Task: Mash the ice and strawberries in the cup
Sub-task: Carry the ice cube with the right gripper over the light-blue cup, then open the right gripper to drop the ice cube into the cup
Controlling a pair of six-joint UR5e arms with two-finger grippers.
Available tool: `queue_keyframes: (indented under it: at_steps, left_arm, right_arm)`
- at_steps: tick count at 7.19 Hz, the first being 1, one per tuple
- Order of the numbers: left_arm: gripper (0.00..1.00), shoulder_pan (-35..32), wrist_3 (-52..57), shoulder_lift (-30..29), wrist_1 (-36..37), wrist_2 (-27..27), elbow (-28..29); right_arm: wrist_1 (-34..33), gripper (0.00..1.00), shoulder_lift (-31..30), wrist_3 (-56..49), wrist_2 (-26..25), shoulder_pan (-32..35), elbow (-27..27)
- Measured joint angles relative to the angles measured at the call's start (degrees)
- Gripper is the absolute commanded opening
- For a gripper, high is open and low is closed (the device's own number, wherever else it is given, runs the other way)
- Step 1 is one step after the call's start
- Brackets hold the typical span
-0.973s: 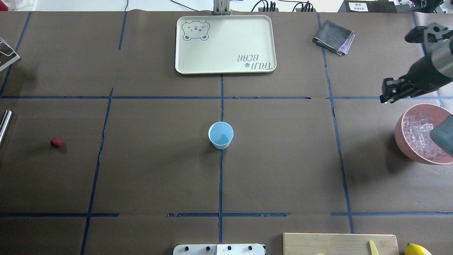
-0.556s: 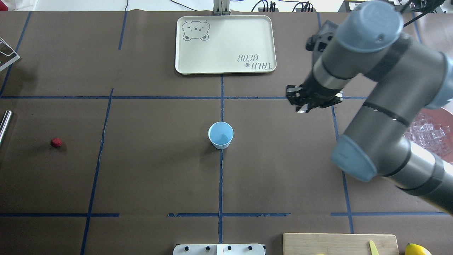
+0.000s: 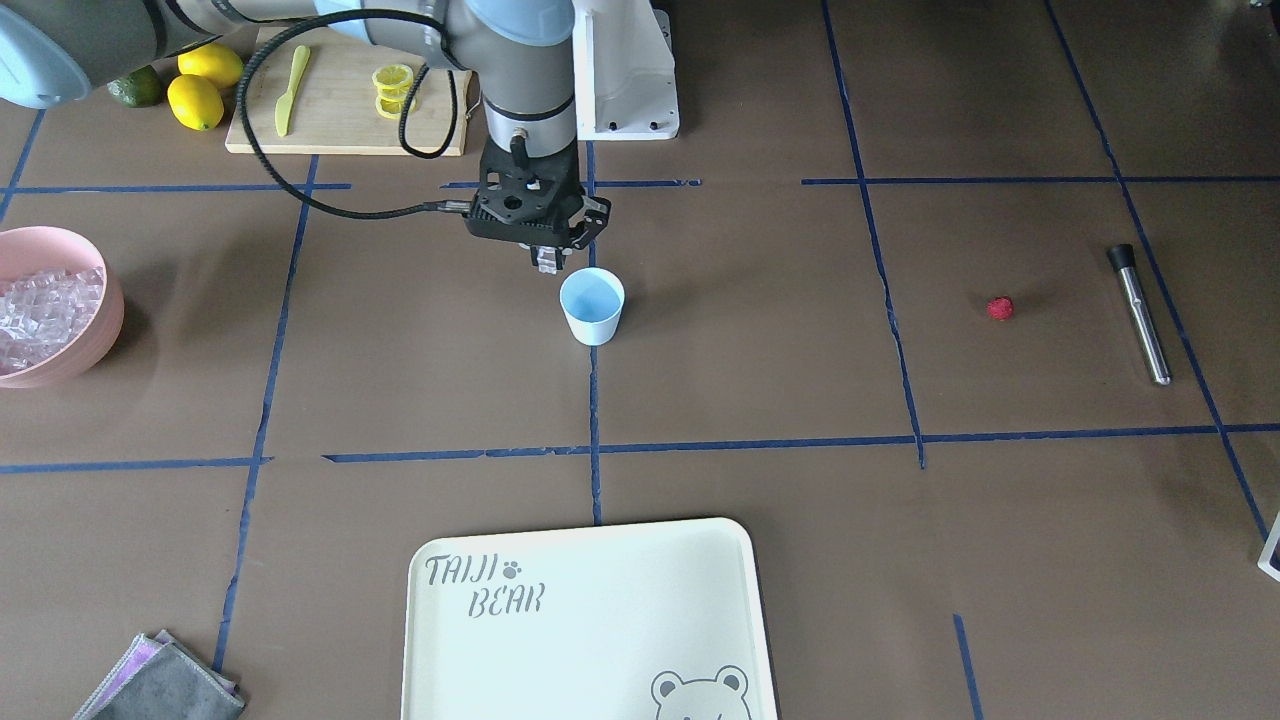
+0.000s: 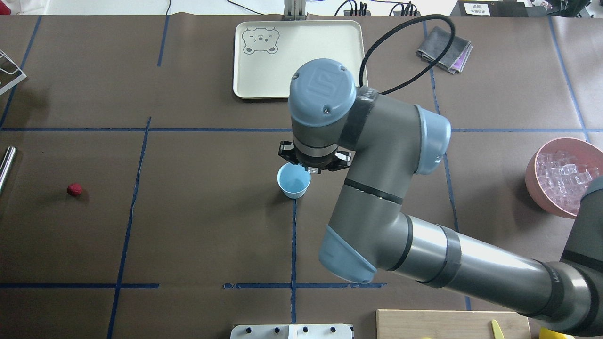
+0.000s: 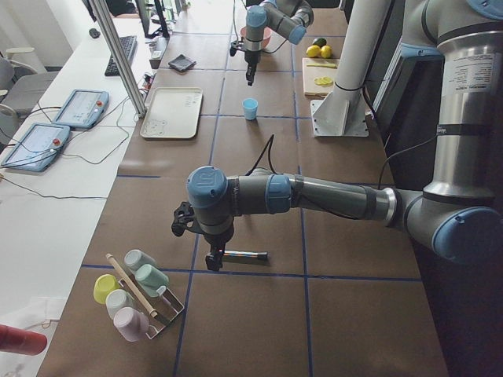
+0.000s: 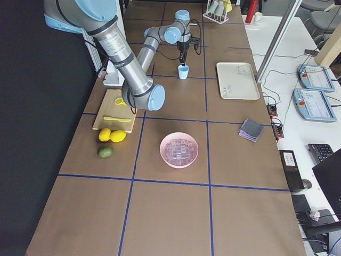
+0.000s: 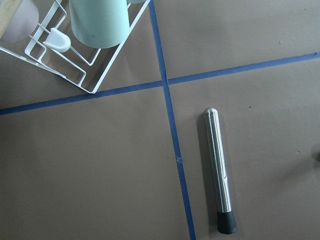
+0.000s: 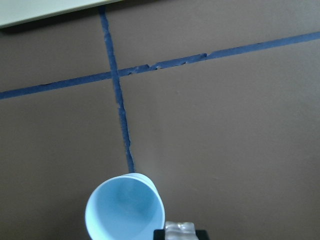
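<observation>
The light-blue cup (image 4: 293, 181) stands upright and empty at the table's centre, also in the front view (image 3: 591, 305) and the right wrist view (image 8: 125, 207). My right gripper (image 3: 546, 262) hangs just above the cup's rim on the right, shut on one clear ice cube (image 8: 179, 229). More ice (image 4: 563, 181) fills the pink bowl (image 4: 532, 174) at the right edge. The red strawberry (image 4: 74, 189) lies alone on the table far left. My left gripper (image 5: 211, 261) hovers over a steel muddler (image 7: 219, 172); I cannot tell whether it is open or shut.
A cream tray (image 4: 301, 56) lies at the far centre and a folded grey cloth (image 4: 444, 49) at the far right. A cutting board with a knife and lemon slices (image 3: 340, 95) lies near the robot's base. A wire rack of cups (image 7: 95, 30) stands past the muddler.
My right arm has swept from beside the pink bowl at the right edge leftward to the centre, ending over the cup. The cup and strawberry have not moved.
</observation>
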Motion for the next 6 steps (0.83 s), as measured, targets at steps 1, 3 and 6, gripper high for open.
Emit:
queue_keyframes:
  at_steps: [1,3,6]
  left_arm:
    - [1.00,-0.02,0.00,-0.01,0.02,0.00,-0.07]
    - [1.00,-0.05,0.00,0.00,0.03,0.00,-0.25]
    - [1.00,-0.05,0.00,0.07,0.02,0.00,-0.54]
  right_arm:
    - [0.85,0.00,1.32,0.48,-1.02,-1.05,-2.27]
    - [3.18,0.01,2.48,0.70,-1.98,-1.80,-5.95]
    - [3.78,0.13,3.13,0.56,-2.09,-2.05,-7.48]
